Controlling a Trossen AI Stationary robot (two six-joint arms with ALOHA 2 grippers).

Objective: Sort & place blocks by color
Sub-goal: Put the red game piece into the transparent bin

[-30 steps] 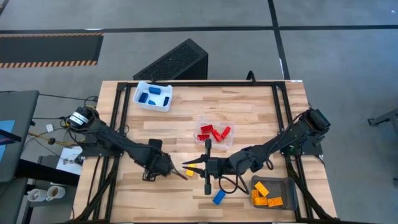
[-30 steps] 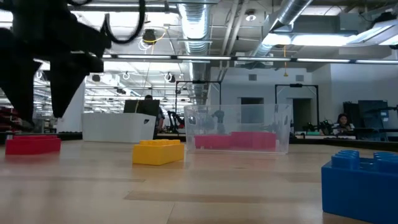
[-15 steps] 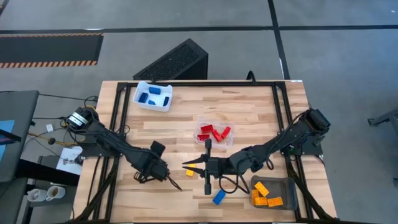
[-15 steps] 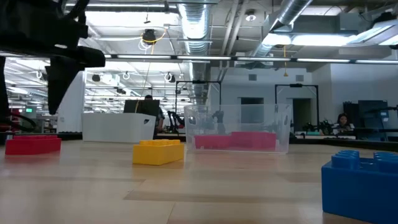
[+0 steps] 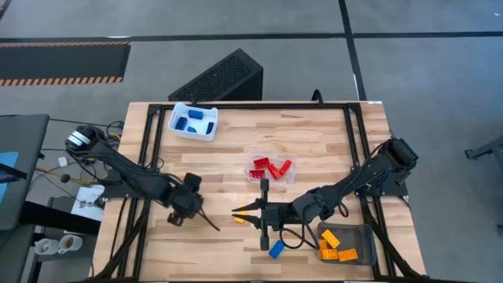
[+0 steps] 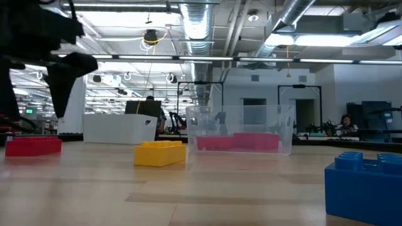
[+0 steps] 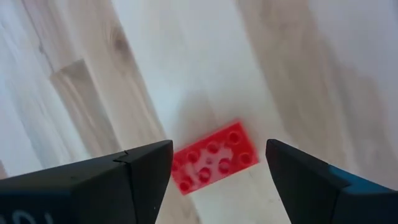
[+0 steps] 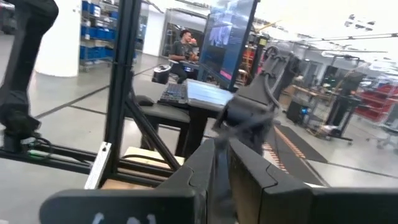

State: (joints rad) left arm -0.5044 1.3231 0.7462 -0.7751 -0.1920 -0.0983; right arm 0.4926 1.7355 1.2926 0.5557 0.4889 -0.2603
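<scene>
High view: the left gripper (image 5: pixel 211 224) hovers over the table's (image 5: pixel 330 141) front-left area, fingers apart and empty. The right gripper (image 5: pixel 240 211) is held high near the centre front, fingers slightly apart, holding nothing visible. Blue blocks (image 5: pixel 193 119) fill the white tray (image 5: pixel 178 130); red blocks (image 5: pixel 269 167) the clear tray (image 5: pixel 291 174); orange blocks (image 5: pixel 336 245) the grey tray (image 5: pixel 363 233). A blue block (image 5: pixel 276 249) and a yellow block (image 5: pixel 240 219) lie loose near the front.

Low view: a red block (image 6: pixel 33 146), the yellow block and the blue block rest on the wood, well apart.

Left wrist view: the red block lies flat on the table between the spread fingers (image 7: pixel 146 171).

Right wrist view: fingers (image 8: pixel 249 177) nearly closed; a person (image 8: pixel 182 45) sits at a desk beyond.
</scene>
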